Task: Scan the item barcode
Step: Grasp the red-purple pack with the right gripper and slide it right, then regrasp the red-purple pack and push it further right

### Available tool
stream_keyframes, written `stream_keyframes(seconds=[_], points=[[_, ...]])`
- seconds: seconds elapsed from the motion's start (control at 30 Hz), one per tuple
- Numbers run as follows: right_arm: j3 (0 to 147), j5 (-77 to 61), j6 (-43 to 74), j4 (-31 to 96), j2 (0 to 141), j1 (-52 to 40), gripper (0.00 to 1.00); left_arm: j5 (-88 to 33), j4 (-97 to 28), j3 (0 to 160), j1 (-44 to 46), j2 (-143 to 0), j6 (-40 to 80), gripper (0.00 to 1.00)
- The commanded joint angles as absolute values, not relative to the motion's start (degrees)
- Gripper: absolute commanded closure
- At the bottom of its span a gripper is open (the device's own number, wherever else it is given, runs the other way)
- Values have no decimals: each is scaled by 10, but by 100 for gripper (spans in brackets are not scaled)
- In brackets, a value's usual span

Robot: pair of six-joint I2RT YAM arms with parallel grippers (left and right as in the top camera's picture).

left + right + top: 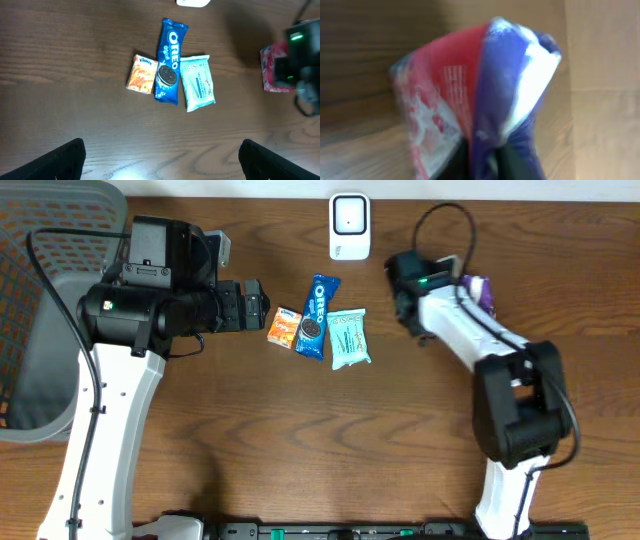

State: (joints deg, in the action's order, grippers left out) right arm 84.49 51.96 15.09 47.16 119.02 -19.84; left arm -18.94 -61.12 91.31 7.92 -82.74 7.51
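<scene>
There's the right claw (480, 162) at the red-and-purple foil packet (470, 95), grip unclear, left claw (162, 160) wide open; angle its barcode flat toward the white boxy scanner (349, 225).

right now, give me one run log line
left gripper open, near oreo pack | right gripper at red-purple packet, grip unclear

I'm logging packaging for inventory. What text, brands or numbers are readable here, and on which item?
"OREO": on the blue pack.
Top word on the orange pack: "Kleenex".
Print on the mint-green pack: too small.
Print on the red and purple pack: blurred.
</scene>
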Motion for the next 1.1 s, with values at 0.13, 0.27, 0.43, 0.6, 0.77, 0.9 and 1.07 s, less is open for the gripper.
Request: stream_keyframes(seconds=[0.13, 0.27, 0.43, 0.6, 0.77, 0.9, 1.07], points=[[908, 273, 197, 487, 1193, -252, 44, -184, -612, 912, 78, -828, 76, 2], [1039, 138, 162, 567, 1166, -211, 23, -184, -612, 912, 78, -828, 76, 2], [1127, 10, 81, 664, 1162, -108, 9, -184, -612, 912, 78, -828, 76, 2], [1092, -133, -27, 716, 1172, 4, 7, -184, -612, 912, 78, -828, 76, 2], [1011, -245, -55, 695, 1173, 58, 37, -184, -612, 912, 78, -828, 76, 2], [961, -291, -54, 656, 1173, 51, 58, -184, -612, 912, 78, -828, 76, 2], [952, -286, -43, 618, 1173, -6, 87, -184, -612, 912, 78, -828, 76, 2]])
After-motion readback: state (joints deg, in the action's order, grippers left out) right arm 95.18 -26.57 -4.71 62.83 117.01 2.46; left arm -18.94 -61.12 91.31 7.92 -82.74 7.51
